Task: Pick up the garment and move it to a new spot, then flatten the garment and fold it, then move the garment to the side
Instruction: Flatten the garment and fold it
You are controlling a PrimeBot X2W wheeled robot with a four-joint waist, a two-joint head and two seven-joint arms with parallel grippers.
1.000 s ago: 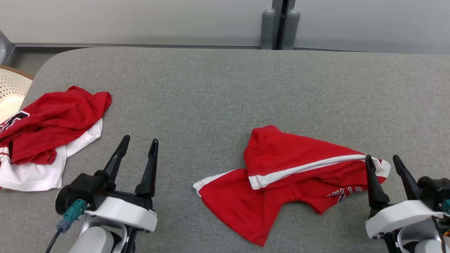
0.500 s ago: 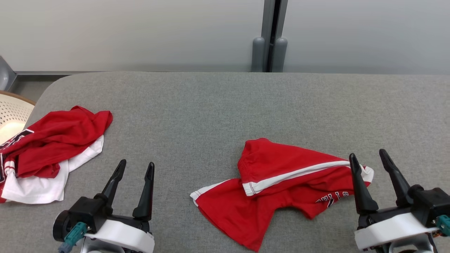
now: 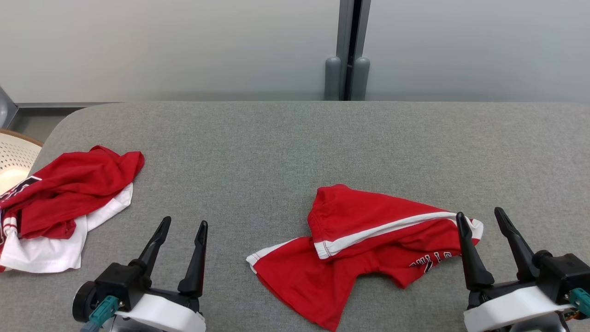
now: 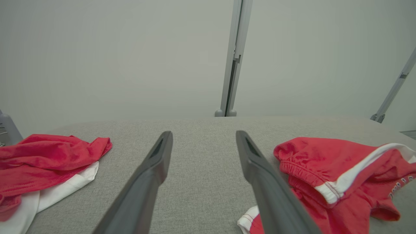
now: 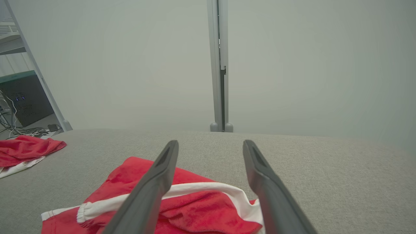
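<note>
Gaping empty, left pincer and right pincer sit near two red garments: shorts, heap.

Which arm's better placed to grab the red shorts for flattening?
Right, likely. The open right tool is at the white-trimmed right end of the shorts; the open left tool sits over bare table, apart from them.

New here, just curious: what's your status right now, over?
Left gripper open, empty. Right gripper open, at right end of red shorts. Shorts crumpled, unfolded. Other red-and-white garment far left.
</note>
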